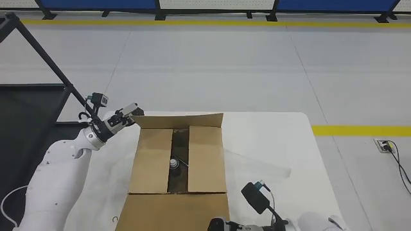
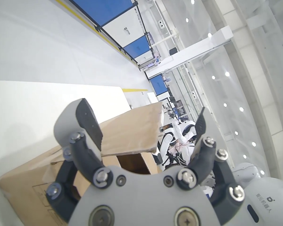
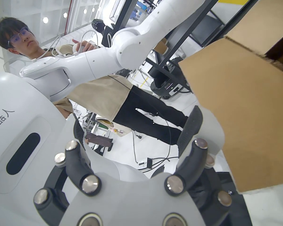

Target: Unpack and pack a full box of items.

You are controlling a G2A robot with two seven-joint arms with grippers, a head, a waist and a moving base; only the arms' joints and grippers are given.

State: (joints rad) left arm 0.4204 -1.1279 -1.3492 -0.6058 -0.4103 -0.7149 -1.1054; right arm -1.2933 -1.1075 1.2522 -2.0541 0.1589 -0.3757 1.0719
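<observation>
Box (image 1: 151,160) on table (image 1: 270,141), left gripper (image 2: 143,116) at its far left corner, spread wide, empty, right gripper (image 3: 134,128) parted, empty, near flap (image 3: 238,118) just beside one finger.

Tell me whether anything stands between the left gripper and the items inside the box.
Yes. Two flaps lie folded over the box, leaving only a narrow middle gap where an item shows. The open left gripper sits outside, at a far corner.

Bright, even light from round ceiling lamps (image 2: 227,74); faint, soft shadows on the table (image 1: 276,141); the box (image 1: 151,160) dark inside; wrist views curve lines near their edges
</observation>
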